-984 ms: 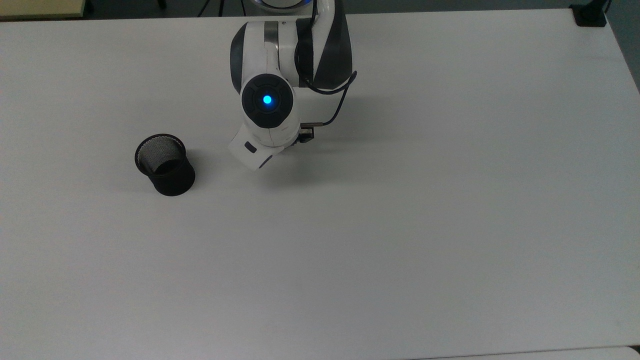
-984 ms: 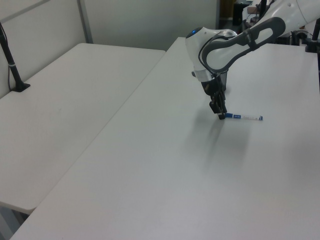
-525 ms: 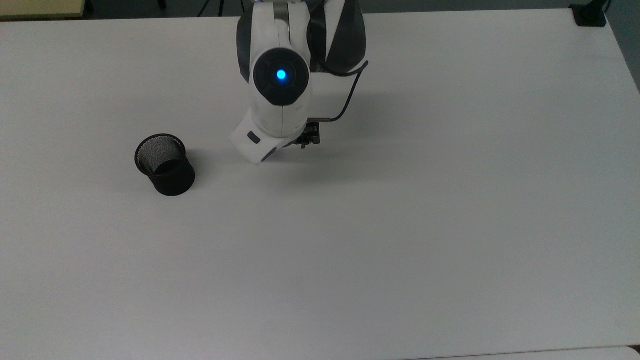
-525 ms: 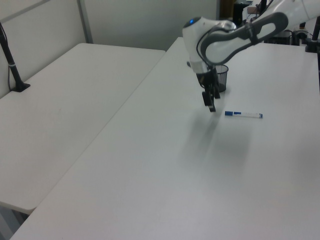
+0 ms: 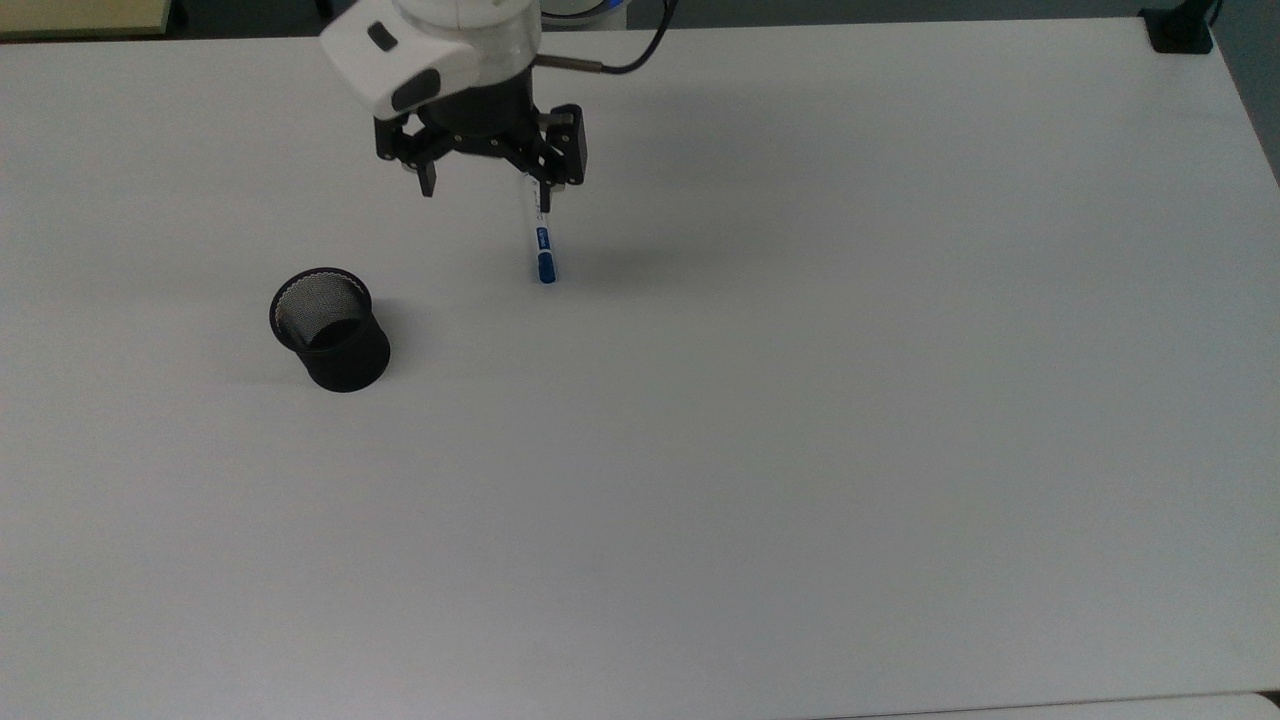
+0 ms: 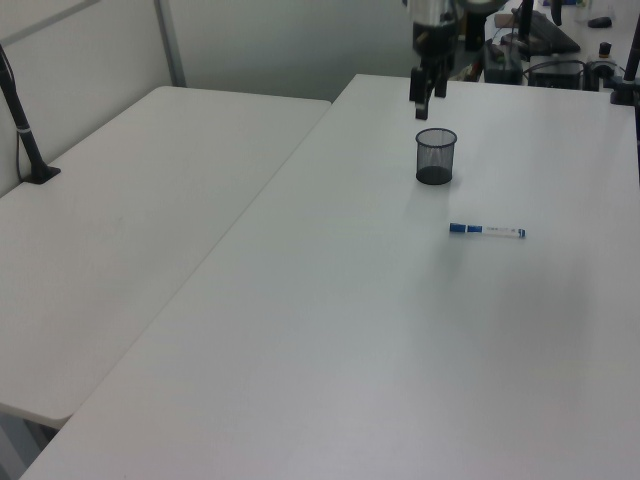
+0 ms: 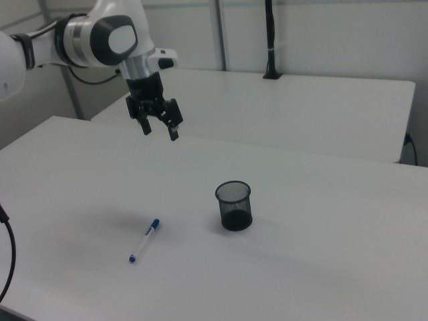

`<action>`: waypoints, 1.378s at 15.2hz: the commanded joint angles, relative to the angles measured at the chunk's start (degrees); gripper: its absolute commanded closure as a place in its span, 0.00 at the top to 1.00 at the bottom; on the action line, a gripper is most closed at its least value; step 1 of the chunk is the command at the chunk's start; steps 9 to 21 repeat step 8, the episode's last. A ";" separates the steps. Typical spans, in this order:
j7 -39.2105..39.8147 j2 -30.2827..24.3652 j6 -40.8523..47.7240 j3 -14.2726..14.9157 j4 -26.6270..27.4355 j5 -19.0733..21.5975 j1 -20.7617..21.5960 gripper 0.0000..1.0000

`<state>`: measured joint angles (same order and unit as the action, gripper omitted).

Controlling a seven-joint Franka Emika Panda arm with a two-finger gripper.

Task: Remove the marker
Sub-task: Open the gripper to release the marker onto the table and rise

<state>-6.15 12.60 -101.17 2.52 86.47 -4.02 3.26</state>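
Overhead, the tool [image 5: 484, 189] hangs in the air near the far edge of the white surface [image 5: 800, 450], its two black fingers [image 5: 428, 178] spread wide apart with nothing between them. The right view shows the same tool [image 7: 160, 130] raised well above the surface, fingers pointing down and parted.

The marker [image 5: 541, 241] lies flat on the surface, apart from the tool. In the top view its blue cap points toward the bottom of the frame, and one finger overlaps the white barrel's upper end. In the left view the marker [image 6: 487, 231] lies with its blue cap toward the left view's left, and in the right view it [image 7: 144, 240] rests at a slant with the cap uppermost.

A black mesh cup [image 5: 330, 328] stands upright and well apart from the marker, toward the top view's left. In the left view the cup [image 6: 435, 155] stands beyond the marker, below the tool [image 6: 424, 92].
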 commanded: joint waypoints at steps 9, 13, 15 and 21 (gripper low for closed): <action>-0.44 -4.69 6.07 -0.50 2.48 0.32 -0.98 1.00; -0.44 -4.69 6.07 -0.50 2.48 0.32 -0.98 1.00; -0.44 -4.69 6.07 -0.50 2.48 0.32 -0.98 1.00; -0.44 -4.69 6.07 -0.50 2.48 0.32 -0.98 1.00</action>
